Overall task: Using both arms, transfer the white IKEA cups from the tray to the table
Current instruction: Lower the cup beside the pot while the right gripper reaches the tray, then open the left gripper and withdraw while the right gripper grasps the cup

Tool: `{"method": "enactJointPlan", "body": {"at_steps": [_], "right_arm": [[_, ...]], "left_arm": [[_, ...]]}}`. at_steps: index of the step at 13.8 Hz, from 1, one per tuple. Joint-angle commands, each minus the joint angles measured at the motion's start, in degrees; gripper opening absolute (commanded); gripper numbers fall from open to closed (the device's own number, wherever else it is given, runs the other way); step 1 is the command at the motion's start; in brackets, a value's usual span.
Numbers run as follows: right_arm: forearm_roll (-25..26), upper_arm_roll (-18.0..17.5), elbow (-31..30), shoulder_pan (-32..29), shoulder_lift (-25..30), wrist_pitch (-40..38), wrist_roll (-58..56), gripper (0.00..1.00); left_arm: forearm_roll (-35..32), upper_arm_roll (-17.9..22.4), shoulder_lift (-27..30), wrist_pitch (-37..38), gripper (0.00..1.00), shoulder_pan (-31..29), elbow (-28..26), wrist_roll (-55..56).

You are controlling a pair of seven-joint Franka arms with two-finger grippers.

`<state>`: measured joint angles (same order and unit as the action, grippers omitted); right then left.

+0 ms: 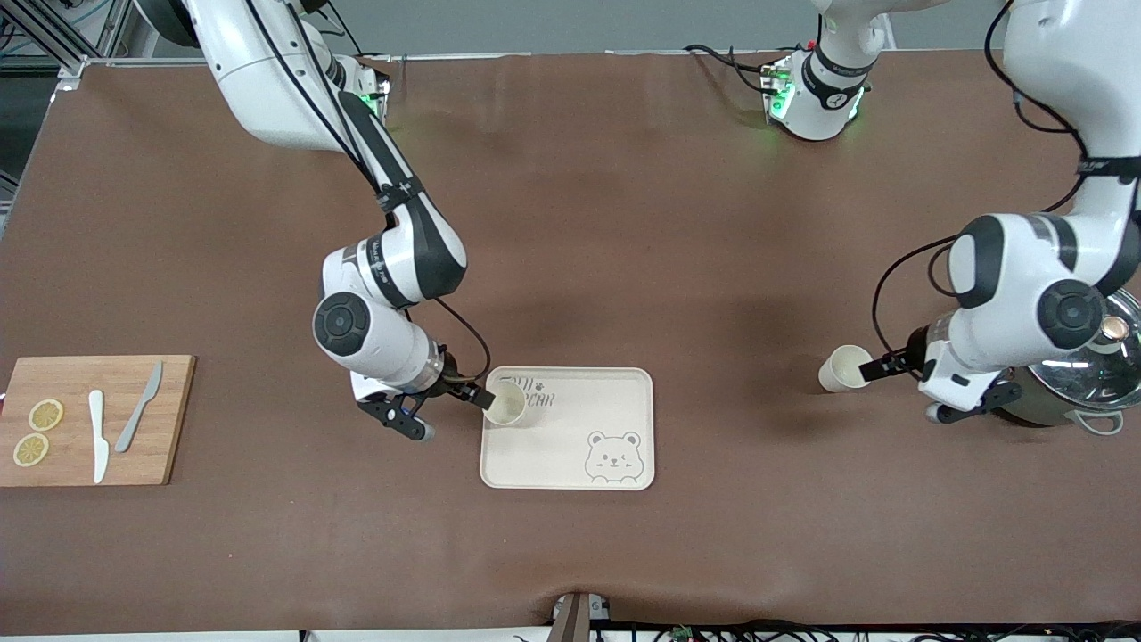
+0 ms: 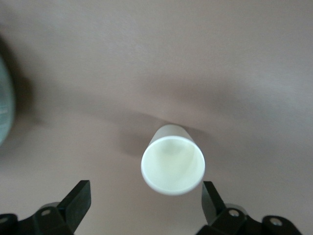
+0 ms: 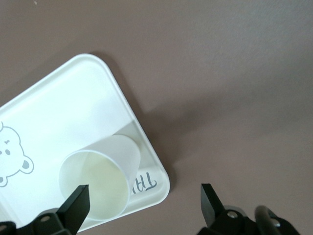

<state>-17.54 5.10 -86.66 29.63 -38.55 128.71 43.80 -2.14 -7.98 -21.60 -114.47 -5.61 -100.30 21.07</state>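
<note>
Brown table [image 1: 624,223], grey floor beyond its robot edge. Two arms, two cups, one tray [image 1: 615,406], one board [image 1: 169,419], one pot [image 1: 1092,374], two knives, two lemon slices. Right gripper [image 1: 486,399] spread wide beside a cup [image 1: 506,403] on the tray corner. Left gripper [image 1: 878,367] wide open beside second cup [image 1: 842,368] on bare table near the pot.

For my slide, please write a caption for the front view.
Right gripper at a white cup on the bear tray; left gripper beside the second cup.
</note>
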Motion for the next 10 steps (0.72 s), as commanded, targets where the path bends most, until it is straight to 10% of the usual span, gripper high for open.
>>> {"method": "enactJointPlan", "body": {"at_steps": [1,10], "right_arm": [[-1.2,0.7,1.4,0.1,-0.8,-0.5,0.6,1.0],[-0.6,0.8,1.5,0.4,-0.1,-4.3,2.5,1.0]], "left_arm": [[0.1,-0.6,0.6,9.9,1.0,-0.9,8.5,-2.6],[0.0,-0.9,2.7,15.2,1.0,-0.8,17.5,-4.5]]}}
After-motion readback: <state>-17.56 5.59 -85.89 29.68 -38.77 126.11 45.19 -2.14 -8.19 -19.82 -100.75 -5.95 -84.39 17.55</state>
